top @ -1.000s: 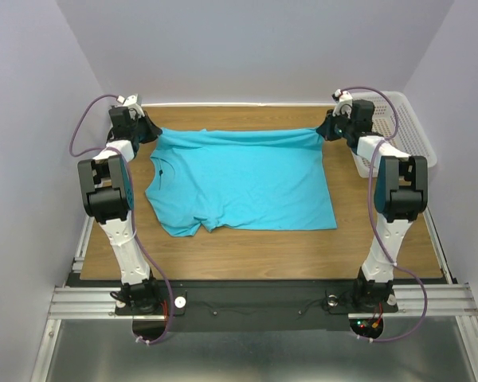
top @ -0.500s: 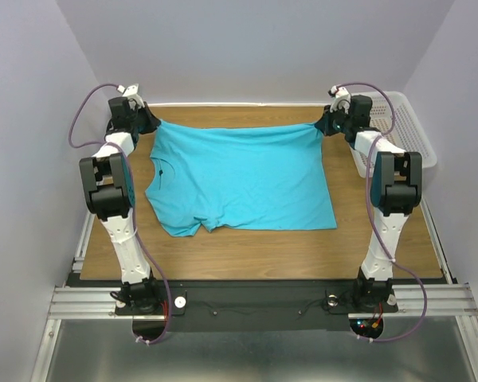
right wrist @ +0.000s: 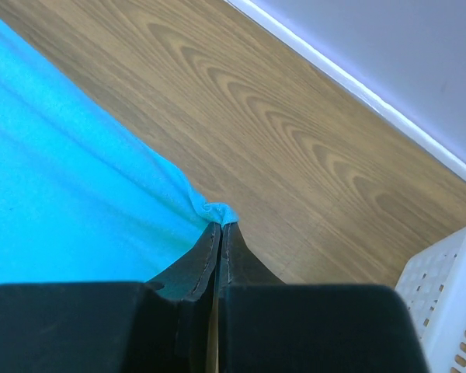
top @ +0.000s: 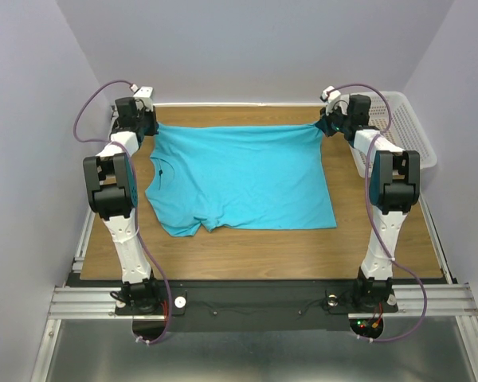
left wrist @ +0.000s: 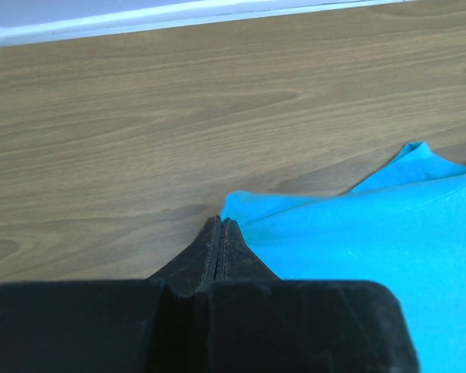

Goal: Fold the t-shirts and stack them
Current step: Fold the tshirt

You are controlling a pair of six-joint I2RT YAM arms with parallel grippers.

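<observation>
A turquoise t-shirt (top: 239, 179) lies on the wooden table, collar to the left, its far edge pulled taut between my two grippers. My left gripper (top: 149, 125) is shut on the shirt's far left corner; in the left wrist view the fingers (left wrist: 220, 226) pinch the cloth (left wrist: 357, 241). My right gripper (top: 325, 125) is shut on the far right corner; in the right wrist view (right wrist: 220, 226) a bunched tip of the shirt (right wrist: 70, 179) pokes out between the fingers. Both corners are held near the back edge of the table.
A white perforated plastic basket (top: 410, 131) stands at the back right, next to my right arm; its corner shows in the right wrist view (right wrist: 450, 295). The back wall (top: 247, 48) runs just behind both grippers. Bare wood (top: 247, 255) lies in front of the shirt.
Both grippers have moved a little farther back toward the wall, holding the shirt's far corners. The far edge of the shirt has been drawn straighter and tauter.
</observation>
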